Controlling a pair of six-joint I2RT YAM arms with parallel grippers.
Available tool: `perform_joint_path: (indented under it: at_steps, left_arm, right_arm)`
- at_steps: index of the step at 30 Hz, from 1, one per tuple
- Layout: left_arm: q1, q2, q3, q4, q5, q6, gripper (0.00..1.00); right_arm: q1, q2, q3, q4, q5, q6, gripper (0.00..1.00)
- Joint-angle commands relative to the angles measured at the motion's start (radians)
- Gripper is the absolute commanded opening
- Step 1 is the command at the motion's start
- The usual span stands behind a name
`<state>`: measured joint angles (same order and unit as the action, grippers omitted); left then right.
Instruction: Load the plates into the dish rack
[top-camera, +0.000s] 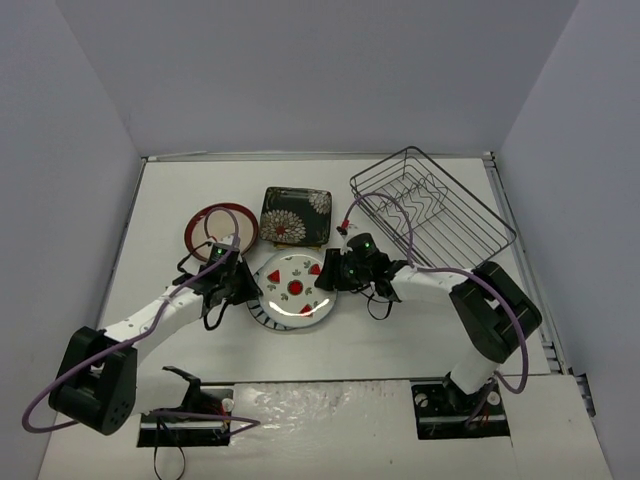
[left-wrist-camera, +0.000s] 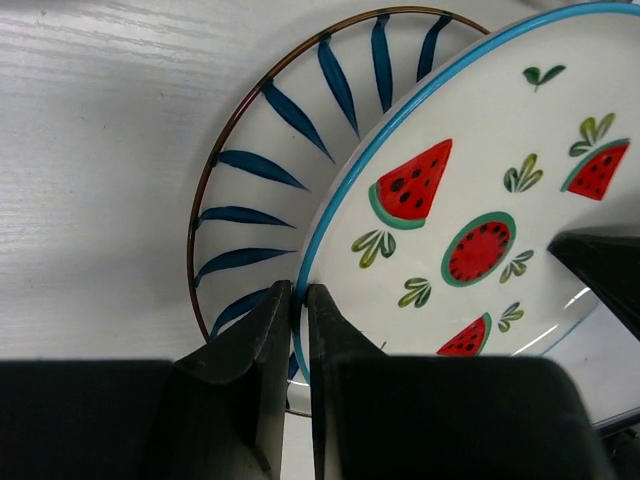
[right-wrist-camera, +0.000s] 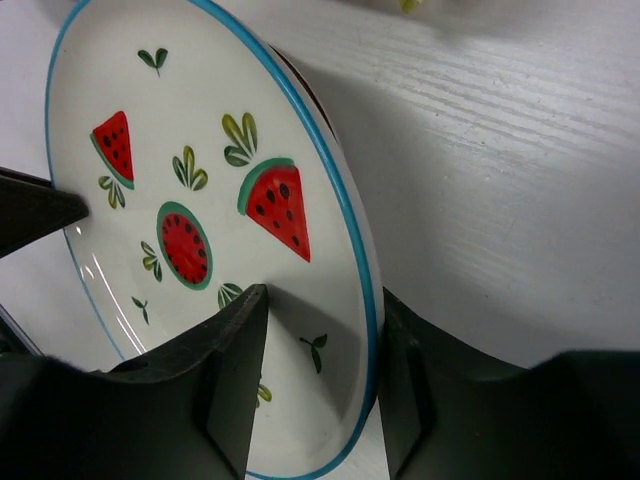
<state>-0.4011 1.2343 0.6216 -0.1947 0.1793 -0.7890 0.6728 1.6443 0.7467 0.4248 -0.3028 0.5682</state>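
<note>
The watermelon plate (top-camera: 295, 284) is tilted up over the striped plate (top-camera: 262, 314), which lies flat on the table. My left gripper (top-camera: 250, 285) is shut on the watermelon plate's blue rim at its left edge; the left wrist view shows the gripper (left-wrist-camera: 300, 300) pinching the rim, with the striped plate (left-wrist-camera: 250, 170) beneath. My right gripper (top-camera: 328, 272) is open and straddles the plate's right rim (right-wrist-camera: 362, 250), one finger over the face, one outside. The red-rimmed plate (top-camera: 220, 228) and the black floral square plate (top-camera: 296, 215) lie behind. The orange and yellow plates are out of view.
The dark wire dish rack (top-camera: 432, 205) stands at the back right with zigzag dividers and holds no plates. White walls close in the table on the left, back and right. Purple cables loop along both arms.
</note>
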Motion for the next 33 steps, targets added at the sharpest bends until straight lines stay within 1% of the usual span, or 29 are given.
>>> perform_joint_path:
  at_steps: [1, 4, 5, 6, 7, 12, 14, 18, 19, 21, 22, 24, 27, 31, 33]
  left_arm:
    - [-0.018, 0.004, 0.078, 0.095, 0.043, -0.025, 0.0]
    - [-0.024, 0.021, 0.086, 0.093, 0.042, -0.019, 0.0]
    - [-0.026, 0.023, 0.09, 0.092, 0.042, -0.018, 0.0]
    - [-0.027, 0.025, 0.096, 0.091, 0.043, -0.016, 0.0]
    - [-0.028, 0.027, 0.099, 0.089, 0.043, -0.016, 0.0]
    - [-0.028, 0.004, 0.122, 0.054, 0.036, 0.006, 0.0]
    - [-0.028, -0.015, 0.137, 0.018, 0.024, 0.019, 0.03]
    - [-0.028, -0.096, 0.175, -0.079, -0.023, 0.046, 0.19]
    - [-0.028, -0.123, 0.197, -0.101, -0.04, 0.057, 0.25]
    - [-0.028, -0.157, 0.237, -0.191, -0.083, 0.082, 0.34]
    - [-0.028, -0.181, 0.272, -0.241, -0.101, 0.101, 0.42]
    - [-0.027, -0.212, 0.327, -0.307, -0.143, 0.143, 0.55]
    - [-0.025, -0.266, 0.41, -0.416, -0.229, 0.193, 0.7]
    - [-0.024, -0.305, 0.509, -0.504, -0.309, 0.268, 0.85]
    - [-0.024, -0.334, 0.541, -0.543, -0.362, 0.326, 0.96]
  right_arm:
    - [0.014, -0.087, 0.045, 0.031, -0.012, -0.041, 0.3]
    - [0.014, -0.112, 0.05, 0.01, -0.015, -0.058, 0.17]
    - [0.014, -0.121, 0.051, 0.007, -0.019, -0.065, 0.12]
    - [0.014, -0.133, 0.05, 0.002, -0.022, -0.072, 0.03]
    - [0.014, -0.142, 0.051, -0.001, -0.025, -0.077, 0.0]
    - [0.013, -0.221, 0.076, -0.038, -0.036, -0.101, 0.0]
    - [0.013, -0.249, 0.095, -0.062, -0.025, -0.115, 0.0]
    - [0.013, -0.314, 0.164, -0.148, 0.01, -0.167, 0.0]
    - [0.012, -0.333, 0.19, -0.178, 0.023, -0.184, 0.0]
    - [0.009, -0.354, 0.24, -0.237, 0.039, -0.215, 0.0]
    - [0.008, -0.369, 0.26, -0.263, 0.05, -0.228, 0.0]
    - [0.004, -0.391, 0.309, -0.31, 0.058, -0.274, 0.0]
    - [-0.005, -0.432, 0.368, -0.352, 0.091, -0.327, 0.0]
    - [-0.033, -0.457, 0.478, -0.454, 0.136, -0.405, 0.0]
    - [-0.057, -0.482, 0.537, -0.499, 0.229, -0.466, 0.0]
